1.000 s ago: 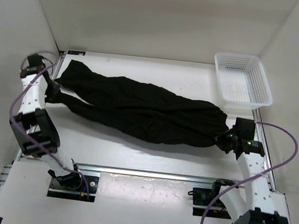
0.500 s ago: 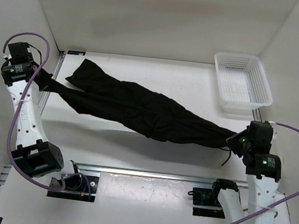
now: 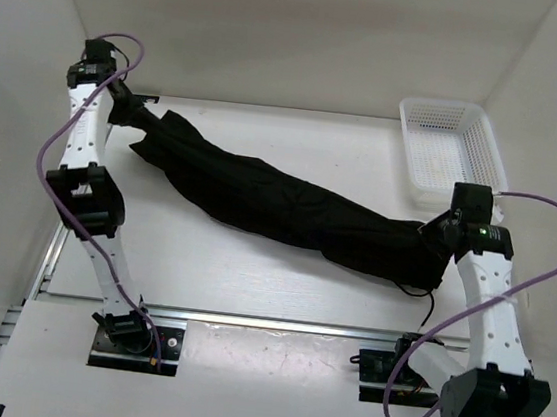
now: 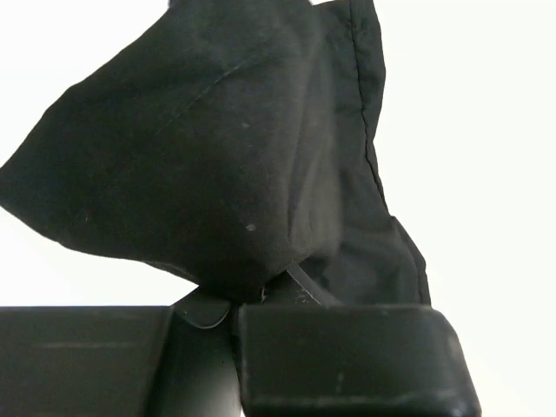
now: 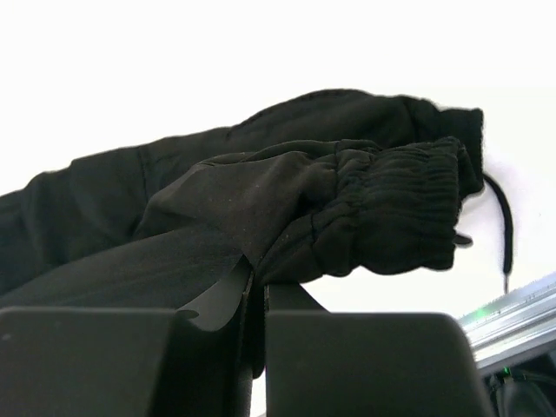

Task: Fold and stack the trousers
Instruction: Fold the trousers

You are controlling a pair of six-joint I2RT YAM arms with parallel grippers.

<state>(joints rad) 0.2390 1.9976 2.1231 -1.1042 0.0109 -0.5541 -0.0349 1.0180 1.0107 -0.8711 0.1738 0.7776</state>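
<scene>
- The black trousers point(image 3: 289, 205) stretch out in one long line over the white counter point(image 3: 251, 276). They run from the far left corner down to the near right side.
- The cloth is wrinkled, and the two legs lie close together.
- Both ends are lifted up by my arms. I cannot tell if the middle touches the counter.
- My left gripper point(image 3: 122, 100) is up at the far left corner. Its jaws are squeezed tight on the leg end of the trousers. In the left wrist view a fold of black cloth with a sewn edge fans out from the pinch.
- My right gripper point(image 3: 434, 236) is at the right side. Its jaws are pinched closed on the cloth just beside the stretchy waistband point(image 5: 400, 208), which is all bunched up.
- A thin black string point(image 5: 506, 239) hangs down from the waistband.
- A white mesh basket point(image 3: 453, 153) sits in the far right corner, near my right gripper. It is not touching the trousers.
</scene>
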